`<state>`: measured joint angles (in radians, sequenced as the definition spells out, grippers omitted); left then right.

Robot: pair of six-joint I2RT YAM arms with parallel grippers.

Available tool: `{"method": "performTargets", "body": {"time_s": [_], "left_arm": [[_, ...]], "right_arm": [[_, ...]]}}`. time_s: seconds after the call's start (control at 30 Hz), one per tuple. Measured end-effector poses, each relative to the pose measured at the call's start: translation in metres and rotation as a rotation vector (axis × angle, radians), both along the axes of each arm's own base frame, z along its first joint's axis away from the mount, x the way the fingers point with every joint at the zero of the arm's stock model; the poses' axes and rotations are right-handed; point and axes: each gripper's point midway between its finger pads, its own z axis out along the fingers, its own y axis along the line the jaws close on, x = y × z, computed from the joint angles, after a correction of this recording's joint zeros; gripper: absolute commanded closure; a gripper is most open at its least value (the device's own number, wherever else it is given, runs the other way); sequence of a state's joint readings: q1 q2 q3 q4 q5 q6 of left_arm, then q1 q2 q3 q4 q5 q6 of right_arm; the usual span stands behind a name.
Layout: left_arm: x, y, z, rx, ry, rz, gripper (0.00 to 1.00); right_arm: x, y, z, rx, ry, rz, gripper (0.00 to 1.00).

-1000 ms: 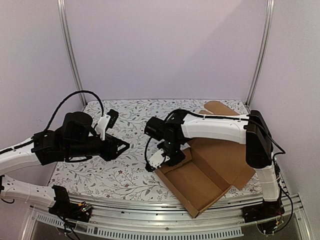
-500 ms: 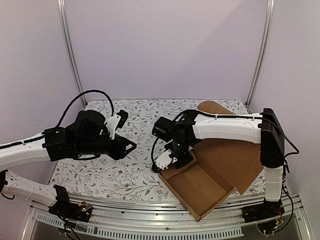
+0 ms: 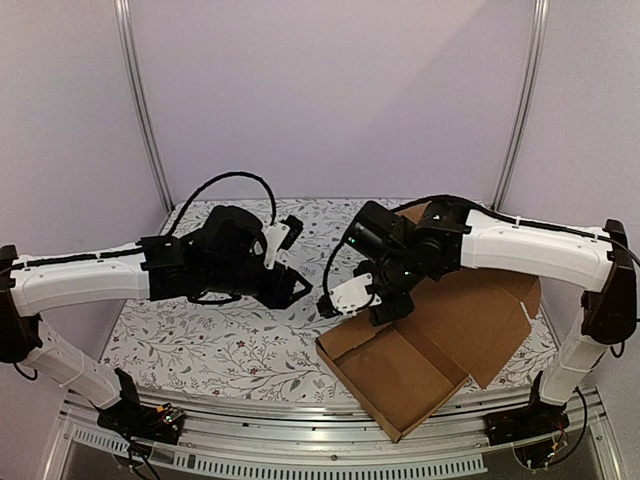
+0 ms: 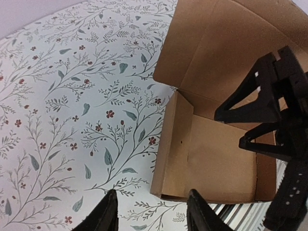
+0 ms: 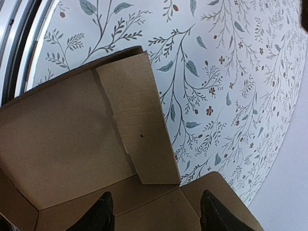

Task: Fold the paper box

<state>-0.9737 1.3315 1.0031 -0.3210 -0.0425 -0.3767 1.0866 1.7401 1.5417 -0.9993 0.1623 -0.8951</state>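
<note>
The paper box is brown cardboard at the table's front right. It forms a shallow tray with its left side wall raised, and its lid panel lies open toward the back right. My right gripper hovers over the tray's back left corner, open and holding nothing. In the right wrist view its fingertips straddle the fold between the tray and the lid. My left gripper hangs just left of it, open and empty. In the left wrist view its tips sit over the tray's near left corner.
A floral cloth covers the table. A metal rail runs along the near edge, close to the box's front corner. Frame posts stand at the back corners before purple walls. The right gripper's black body fills the right of the left wrist view.
My right gripper let go of the tray's left wall, rose and opened wider. My left arm swung right toward the box, and its jaws widened too. The lid panel settled lower.
</note>
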Motion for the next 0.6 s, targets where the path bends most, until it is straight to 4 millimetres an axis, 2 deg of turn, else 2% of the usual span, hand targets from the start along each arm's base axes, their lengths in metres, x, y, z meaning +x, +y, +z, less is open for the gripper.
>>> {"method": "performTargets", "body": {"time_s": [0.27,0.47,0.6], "left_arm": [[0.019,-0.046,-0.036,0.06,0.064,-0.1,0.39],[0.024,-0.073,-0.075,0.114,0.132,-0.178,0.37],[0.028,-0.088,-0.094,0.141,0.163,-0.211,0.37]], "right_arm": [[-0.01,-0.026,0.058,0.251,-0.014,-0.251,0.41],[-0.022,-0.049,0.079,0.418,0.019,-0.409,0.41],[-0.028,-0.06,0.09,0.515,0.031,-0.468,0.4]]}}
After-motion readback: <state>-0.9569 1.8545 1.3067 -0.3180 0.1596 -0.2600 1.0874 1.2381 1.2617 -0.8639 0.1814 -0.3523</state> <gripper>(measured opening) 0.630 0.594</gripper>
